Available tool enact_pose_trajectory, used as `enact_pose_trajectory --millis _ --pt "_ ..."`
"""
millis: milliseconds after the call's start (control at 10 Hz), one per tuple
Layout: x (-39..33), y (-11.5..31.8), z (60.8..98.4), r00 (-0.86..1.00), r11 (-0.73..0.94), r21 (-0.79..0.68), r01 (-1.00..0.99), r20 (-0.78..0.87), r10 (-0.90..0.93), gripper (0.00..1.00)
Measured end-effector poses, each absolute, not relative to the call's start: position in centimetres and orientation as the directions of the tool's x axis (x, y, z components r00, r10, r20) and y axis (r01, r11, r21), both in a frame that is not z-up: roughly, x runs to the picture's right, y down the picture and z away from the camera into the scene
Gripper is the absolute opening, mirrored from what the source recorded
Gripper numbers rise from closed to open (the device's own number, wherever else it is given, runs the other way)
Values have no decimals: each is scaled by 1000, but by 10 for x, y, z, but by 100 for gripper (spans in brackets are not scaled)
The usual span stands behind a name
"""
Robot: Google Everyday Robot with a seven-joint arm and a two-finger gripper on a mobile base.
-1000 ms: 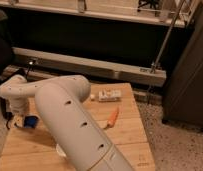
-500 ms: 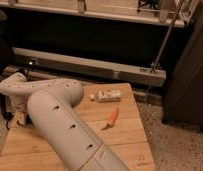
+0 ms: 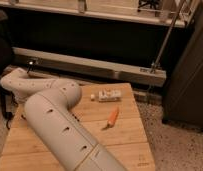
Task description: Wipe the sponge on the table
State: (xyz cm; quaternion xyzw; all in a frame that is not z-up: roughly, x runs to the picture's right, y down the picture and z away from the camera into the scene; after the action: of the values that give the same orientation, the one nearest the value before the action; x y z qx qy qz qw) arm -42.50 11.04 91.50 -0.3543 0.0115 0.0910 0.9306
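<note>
My white arm rises from the bottom middle and bends to the far left, covering much of the wooden table. The gripper is almost wholly hidden behind the arm, near the table's left edge. No sponge shows in the camera view now; the spot near the gripper is hidden behind the arm.
An orange carrot-like item lies right of the table's centre. A white bottle lies on its side near the back edge. A metal rail runs behind the table, and a dark cabinet stands at the right.
The arm has swung left and away from the camera, covering more of the table. The blue object seen by the gripper a second ago is now out of sight.
</note>
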Motion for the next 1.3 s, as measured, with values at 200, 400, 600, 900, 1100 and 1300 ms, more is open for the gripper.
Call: enact_pose_trajectory --millis 200,400,600,900,1100,1300 --pt "-388 103 923 968 724 -641 -253 -160 196 28" --pt "-362 112 918 957 706 -646 -288 -213 196 28" --pt "-336 132 891 953 675 -675 -298 -248 173 28" --pt "-327 158 842 962 638 -721 -271 -230 149 28" --pt "-329 178 812 972 610 -757 -234 -200 125 28" --pt "-336 199 799 981 593 -781 -193 -172 93 28"
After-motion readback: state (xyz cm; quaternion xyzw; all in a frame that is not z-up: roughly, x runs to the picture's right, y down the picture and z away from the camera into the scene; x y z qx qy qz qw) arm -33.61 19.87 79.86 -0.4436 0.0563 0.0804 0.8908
